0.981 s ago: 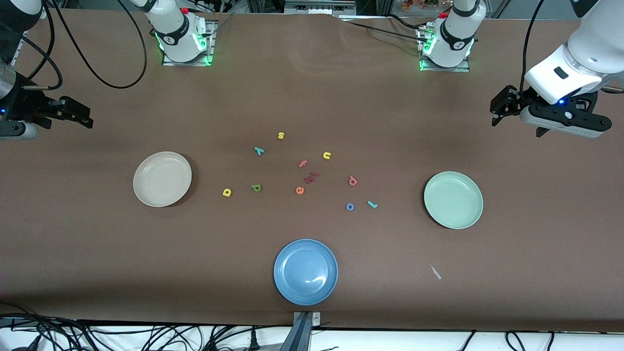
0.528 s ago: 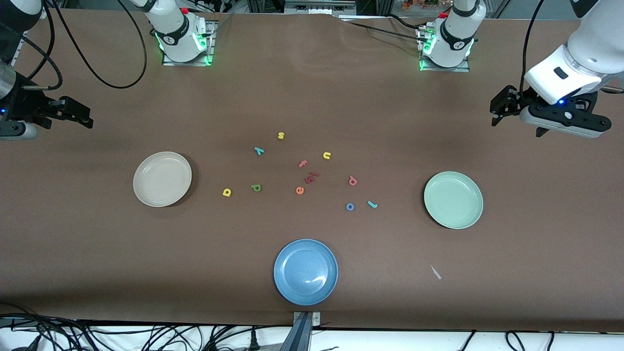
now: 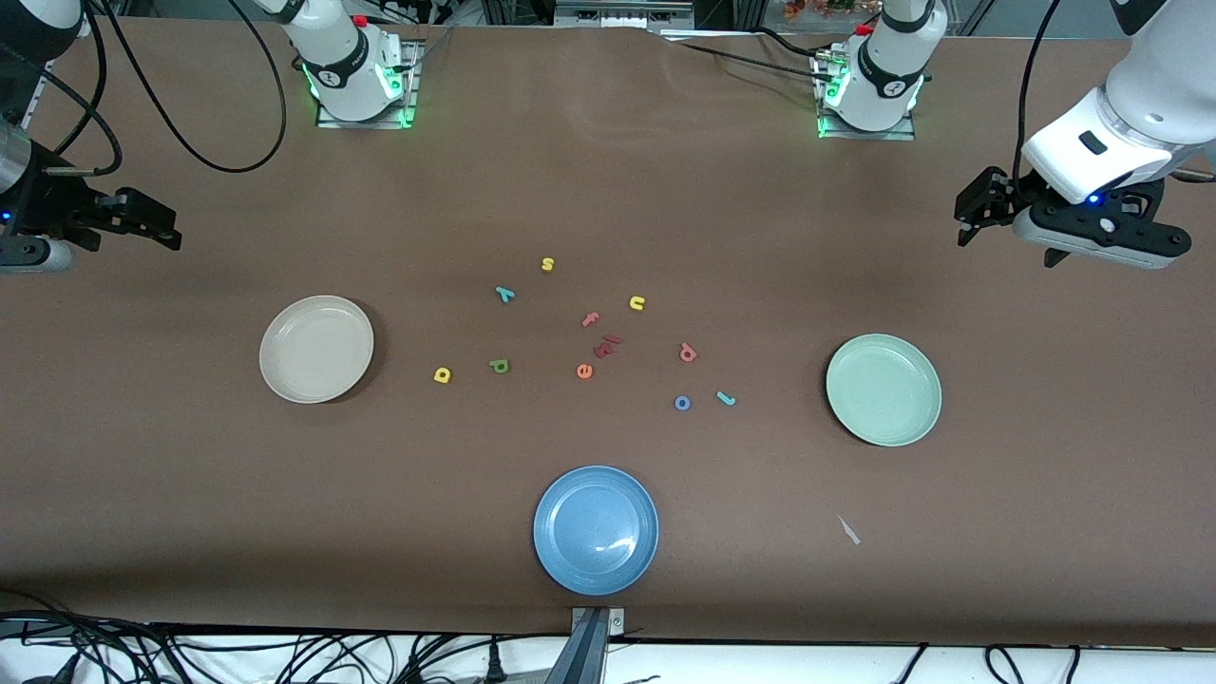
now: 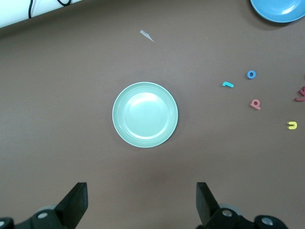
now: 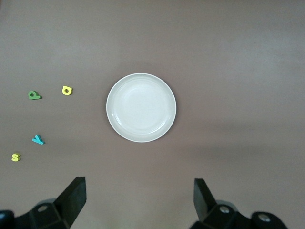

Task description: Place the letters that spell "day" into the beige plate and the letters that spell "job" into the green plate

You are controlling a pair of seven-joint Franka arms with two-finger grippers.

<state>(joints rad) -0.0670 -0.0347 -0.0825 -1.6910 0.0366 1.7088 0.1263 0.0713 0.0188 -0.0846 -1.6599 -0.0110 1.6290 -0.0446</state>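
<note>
We are waiting with the left pincer (image 4: 140, 202) spread over bare table near the green plate (image 4: 119, 129) and the right pincer (image 5: 138, 200) spread over bare table near the beige plate (image 5: 114, 121), planning gentle pinches on the letters.

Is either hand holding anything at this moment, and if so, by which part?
Nothing is held. The left hand and the right hand are both open and empty, raised over bare table at their own ends.

The tabletop (image 3: 608, 190) is plain brown. The beige plate (image 3: 316, 349) is cream, the green plate (image 3: 883, 389) pale mint, a third plate (image 3: 596, 529) blue. Letters: yellow "d" (image 3: 442, 375), green "a" (image 3: 500, 366), teal "y" (image 3: 504, 294), teal "j" (image 3: 726, 398), blue "o" (image 3: 682, 403), pinkish-red "b" (image 3: 688, 353), orange "e" (image 3: 584, 371), perhaps.
</note>
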